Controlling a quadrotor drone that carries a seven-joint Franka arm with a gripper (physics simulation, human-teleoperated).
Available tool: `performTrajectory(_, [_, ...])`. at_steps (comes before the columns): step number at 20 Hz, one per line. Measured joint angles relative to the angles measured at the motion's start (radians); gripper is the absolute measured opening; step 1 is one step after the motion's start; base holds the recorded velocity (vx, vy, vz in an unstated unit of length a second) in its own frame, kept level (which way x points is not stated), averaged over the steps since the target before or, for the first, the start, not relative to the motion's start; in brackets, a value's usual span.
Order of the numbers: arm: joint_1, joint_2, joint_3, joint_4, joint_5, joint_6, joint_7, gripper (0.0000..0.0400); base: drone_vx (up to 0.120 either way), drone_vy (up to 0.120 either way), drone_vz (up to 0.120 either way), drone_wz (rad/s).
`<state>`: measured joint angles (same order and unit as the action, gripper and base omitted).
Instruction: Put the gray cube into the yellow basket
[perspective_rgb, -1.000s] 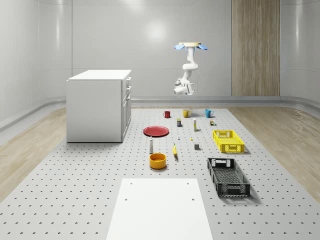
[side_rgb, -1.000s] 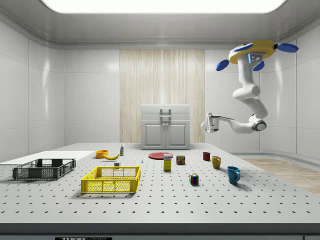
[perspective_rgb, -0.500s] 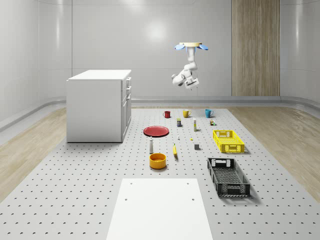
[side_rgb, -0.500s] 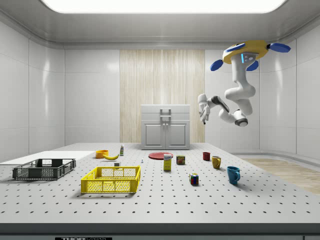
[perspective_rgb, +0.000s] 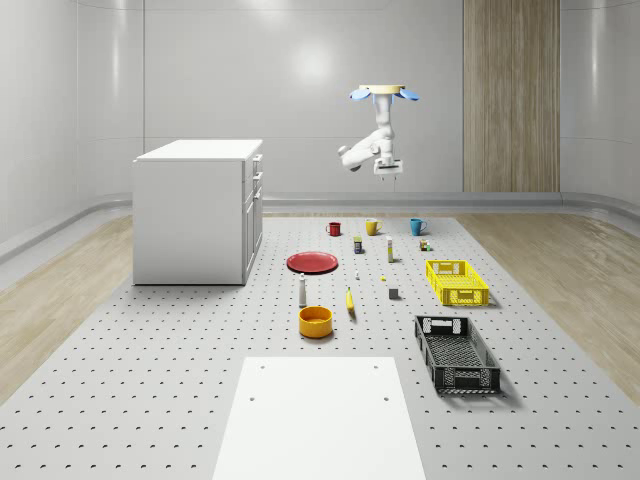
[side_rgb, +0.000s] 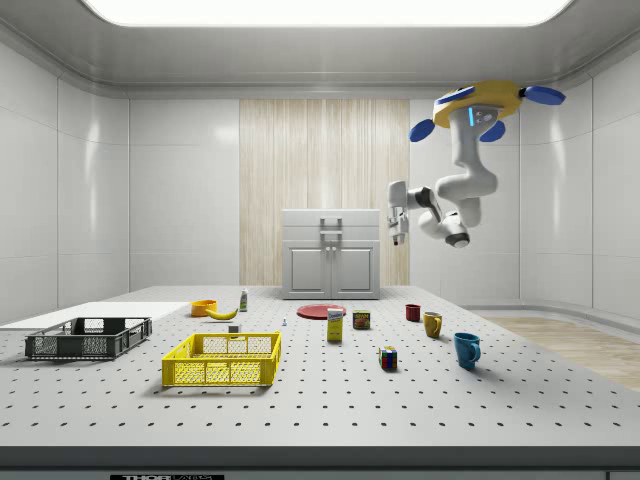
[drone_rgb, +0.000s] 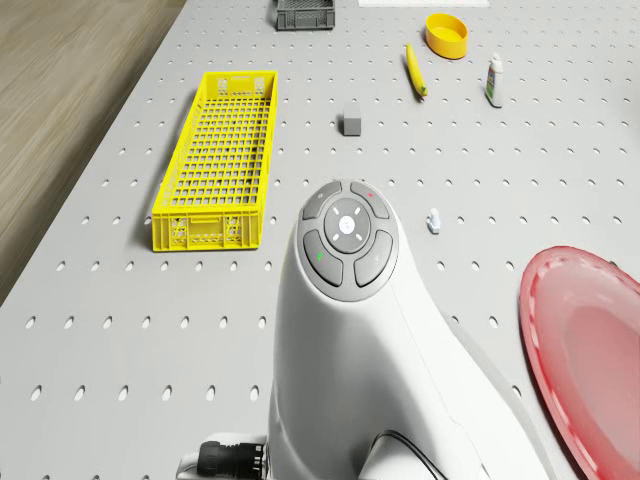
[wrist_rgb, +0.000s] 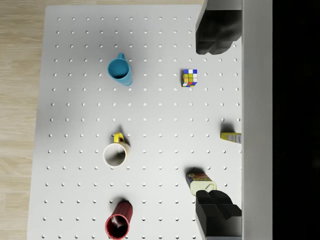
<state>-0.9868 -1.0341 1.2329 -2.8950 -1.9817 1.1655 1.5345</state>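
— Where's the drone (perspective_rgb: 381, 92)?
— Hovering high over the bench's (perspective_rgb: 200, 380) far end, pincer (wrist_rgb: 216, 125) spread wide, holding nothing.
— The gray cube (drone_rgb: 351, 124)?
— On the bench beside the yellow basket (drone_rgb: 214, 157).

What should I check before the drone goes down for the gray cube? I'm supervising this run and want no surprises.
1. Drone airborne, high over the mug end of the table: ok.
2. Gripper empty, fingers apart, pointing down at the table: ok.
3. Gray cube free on the table, nothing touching it: ok.
4. Gripper over the cube: not ok; below it are the mugs and the colored puzzle cube.
5. Yellow basket empty and beside the cube: ok.
6. Arm folded clear of the cabinet: ok.
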Motion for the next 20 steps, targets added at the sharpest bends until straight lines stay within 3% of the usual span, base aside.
performTrajectory(2, [-0.018, -0.014, 0.01, -0.001, -0.002, 0.0, 0.013, 0.04, 0.12, 0.0, 0.0, 0.0])
performTrajectory(11, [-0.062, -0.067, 0.038, 0.001, 0.013, 0.026, 0.047, 0.04, 0.12, -0.12, 0.0, 0.0])
performTrajectory(20, [-0.084, -0.115, 0.056, 0.004, 0.037, 0.066, 0.066, 0.04, 0.12, -0.004, 0.0, 0.0])
